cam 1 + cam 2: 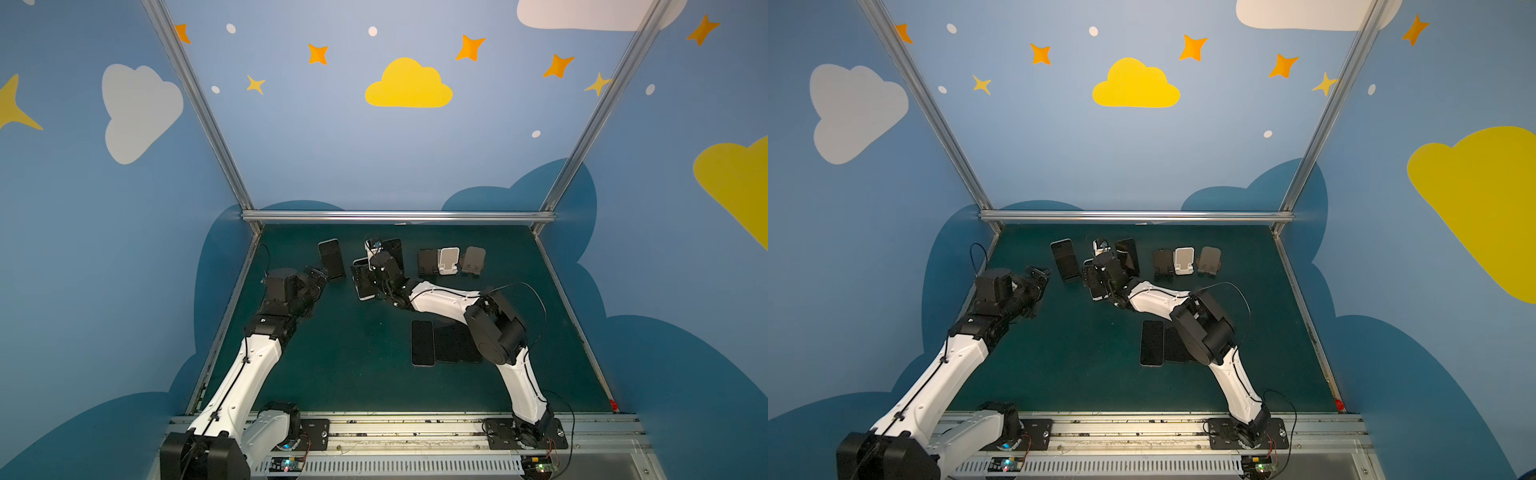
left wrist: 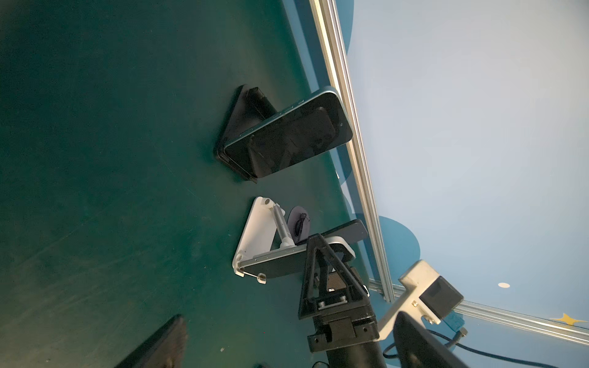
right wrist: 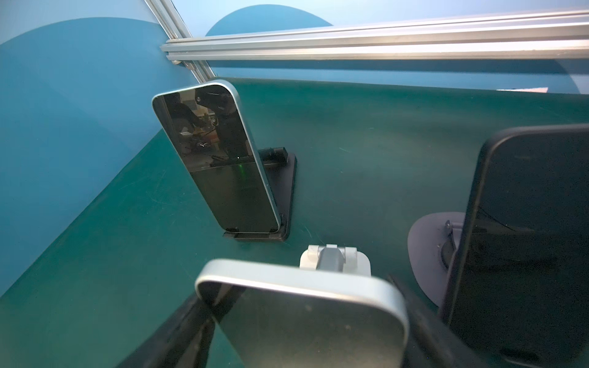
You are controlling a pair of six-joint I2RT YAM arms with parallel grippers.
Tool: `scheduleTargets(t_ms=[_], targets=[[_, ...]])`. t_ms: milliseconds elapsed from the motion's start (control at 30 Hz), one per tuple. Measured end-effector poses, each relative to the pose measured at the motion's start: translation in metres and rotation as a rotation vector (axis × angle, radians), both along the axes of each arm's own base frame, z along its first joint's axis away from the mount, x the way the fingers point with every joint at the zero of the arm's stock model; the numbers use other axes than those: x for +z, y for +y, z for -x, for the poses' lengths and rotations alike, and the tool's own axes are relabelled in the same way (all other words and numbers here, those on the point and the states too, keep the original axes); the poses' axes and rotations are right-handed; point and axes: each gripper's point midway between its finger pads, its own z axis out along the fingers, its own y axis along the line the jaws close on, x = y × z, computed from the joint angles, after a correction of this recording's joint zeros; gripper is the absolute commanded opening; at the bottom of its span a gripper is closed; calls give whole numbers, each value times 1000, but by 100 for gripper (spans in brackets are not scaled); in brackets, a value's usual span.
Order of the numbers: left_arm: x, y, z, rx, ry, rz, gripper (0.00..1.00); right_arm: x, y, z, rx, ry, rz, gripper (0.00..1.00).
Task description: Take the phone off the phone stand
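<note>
Right claw (image 3: 299,302) straddles the silver phone (image 2: 280,264) on its white stand (image 2: 251,235): grasp step, pinch I cannot tell; next, likely clamp and lift clear.

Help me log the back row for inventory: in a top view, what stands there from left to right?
Dark phone on black stand → silver-edged phone on white stand → dark upright phone → empty black stand → empty white stand → empty grey-brown stand.
</note>
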Motion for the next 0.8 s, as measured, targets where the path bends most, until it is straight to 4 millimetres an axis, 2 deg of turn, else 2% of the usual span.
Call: scheduleTargets(t_ms=[400,800], targets=[[-3,-4,-1,-20,10,12,100,1,-2,-4,-1,4,-8,76],[-2,-7,-1,-37,8,24,100,2,-1,-5,-5,4,-17,82]])
